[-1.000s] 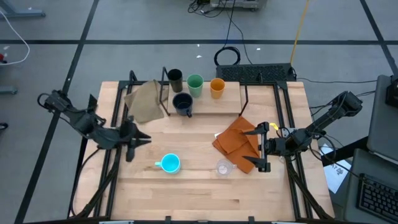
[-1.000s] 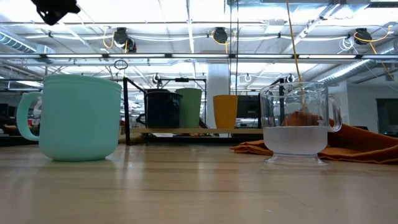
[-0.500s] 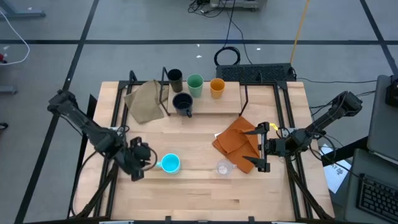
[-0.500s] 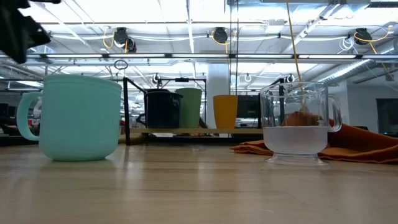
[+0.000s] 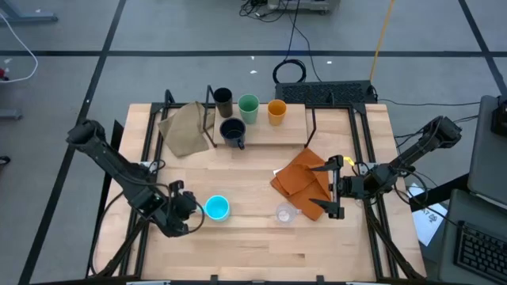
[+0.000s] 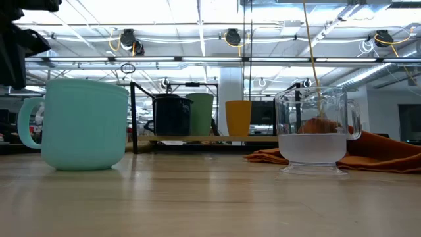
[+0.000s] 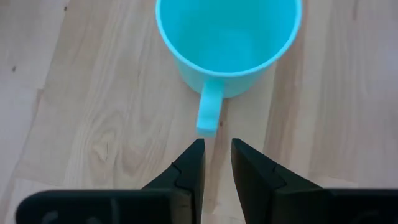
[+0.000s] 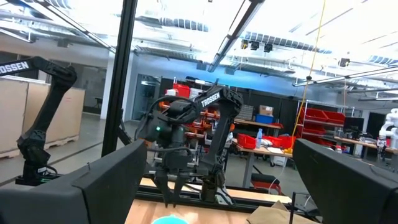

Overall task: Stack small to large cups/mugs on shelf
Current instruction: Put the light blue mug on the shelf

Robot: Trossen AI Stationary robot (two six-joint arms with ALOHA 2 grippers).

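1. Left gripper (image 7: 215,163) hangs low over the front left of the table, its two dark fingers (image 7: 190,167) held a narrow gap apart with nothing between them, pointing at the handle of the light blue mug (image 7: 227,46); the handle's tip lies just beyond the fingertips, not touched. In the high view this gripper (image 5: 190,207) sits just left of that mug (image 5: 217,208).
2. Right gripper (image 5: 333,187) waits at the right side of the table, its fingers spread wide and holding nothing, beside the orange cloth (image 5: 302,180).
3. Table (image 5: 238,245): a light wooden top with both arms reaching in from its sides.
4. Shelf (image 5: 293,131): a low light-wood board on thin black legs at the back of the table, between the two cloths.
5. Tan cloth (image 5: 183,130) lies at the back left, its edge next to the shelf's left end.
6. Dark navy mug (image 5: 232,131) stands on the shelf's front left part, handle toward the front.
7. Green cup (image 5: 249,108), orange cup (image 5: 276,111) and dark brown cup (image 5: 223,100) stand upright in a row along the back of the shelf, brown on the left, green in the middle, orange on the right.
8. Small clear cup (image 5: 284,213) stands on the table, right of the light blue mug and just in front of the orange cloth; in the low view it (image 6: 316,131) stands upright and see-through.
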